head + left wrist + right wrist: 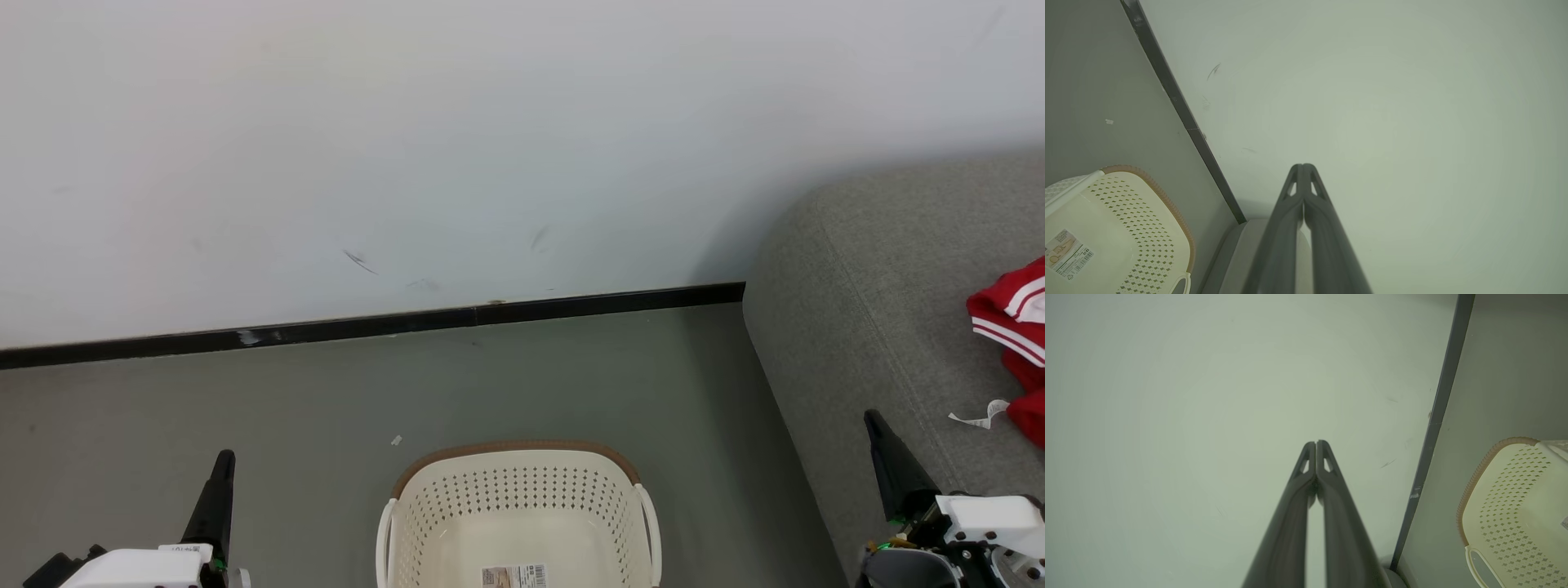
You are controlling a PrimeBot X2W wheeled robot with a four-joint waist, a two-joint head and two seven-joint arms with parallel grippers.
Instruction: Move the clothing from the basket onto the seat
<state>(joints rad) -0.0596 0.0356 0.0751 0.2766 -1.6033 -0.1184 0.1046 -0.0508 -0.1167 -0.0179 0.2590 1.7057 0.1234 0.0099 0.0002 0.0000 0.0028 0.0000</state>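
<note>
Your right pincer [875,420], pressed together like your left pincer [224,459], sits apart from the clothing [1012,322], which lies on the seat [857,327] at its two o'clock.

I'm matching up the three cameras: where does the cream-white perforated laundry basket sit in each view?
Head view: the cream-white perforated plastic basket, bottom centre.
Left wrist view: lower left corner.
Right wrist view: right edge, lower half.
Shared landmark: the black baseboard strip beyond it.
</note>
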